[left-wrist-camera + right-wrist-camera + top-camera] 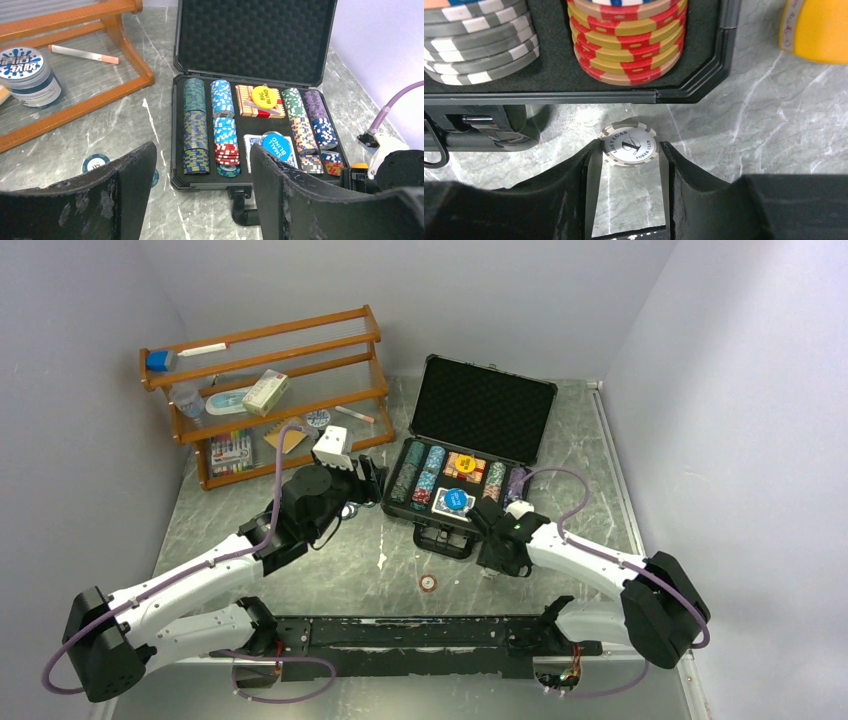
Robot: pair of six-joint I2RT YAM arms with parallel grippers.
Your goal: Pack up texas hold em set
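Note:
The black case (485, 405) lies open, its foam tray filled with rows of striped chips (195, 125). Also in the tray are a red card deck (245, 100) under a yellow BIG BLIND button (264, 96) and a blue deck (251, 147) under a blue SMALL BLIND button (276, 145). My right gripper (629, 150) sits just in front of the case rim (694, 87), opening around a grey-and-white chip (629, 145). My left gripper (202, 165) hangs open at the case's near-left corner, holding nothing. A green loose chip (95, 162) lies on the table left of it.
The orange wooden rack (270, 390) with a jar (27, 75) and small items stands at the back left. A reddish chip (428, 583) lies on the table between the arms. A yellow-orange object (816, 30) sits right of the case. Walls close in on both sides.

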